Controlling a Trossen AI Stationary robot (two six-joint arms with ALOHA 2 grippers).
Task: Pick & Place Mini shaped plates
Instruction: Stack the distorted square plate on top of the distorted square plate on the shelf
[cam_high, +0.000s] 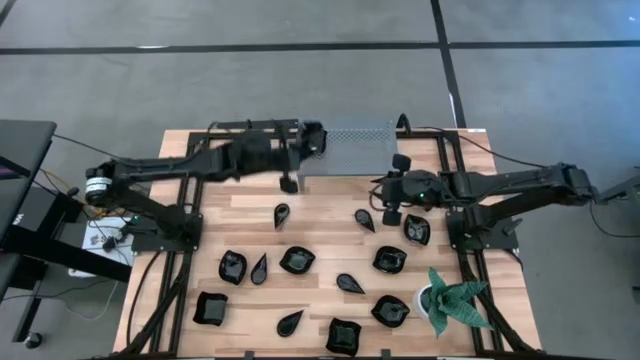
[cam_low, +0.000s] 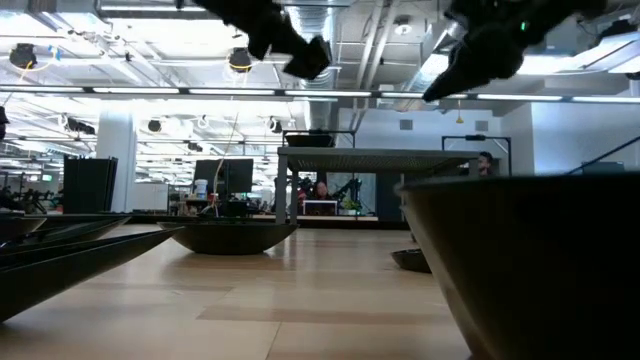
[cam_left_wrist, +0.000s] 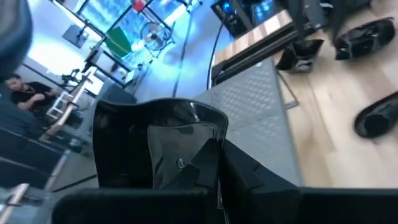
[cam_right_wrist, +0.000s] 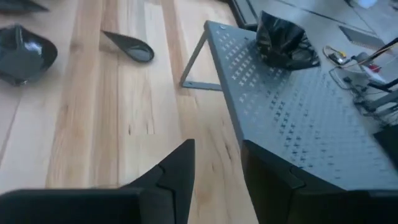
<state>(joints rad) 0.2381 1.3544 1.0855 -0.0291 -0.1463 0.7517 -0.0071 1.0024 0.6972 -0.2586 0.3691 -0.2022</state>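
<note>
A square plate (cam_left_wrist: 158, 146) was pinched in the left gripper's (cam_high: 316, 139) jaws, held over the left end of the grey shelf (cam_high: 355, 150) near the top centre of the high view; the right wrist view showed the same plate (cam_right_wrist: 283, 42) at the shelf's (cam_right_wrist: 298, 118) far corner, though I could not tell whether it touched the perforated top. The other plates (cam_high: 298, 261) lay scattered over the wooden surface (cam_high: 320, 215) in the lower half of the high view, teardrops (cam_high: 281, 214) and wavy rounds (cam_high: 390, 260) among them. The right gripper (cam_high: 385, 198) hung above the surface just right of the shelf, jaws spread and holding nothing, with a teardrop plate (cam_high: 364, 219) below it. A green plant (cam_high: 452, 300) stood at lower right.
</note>
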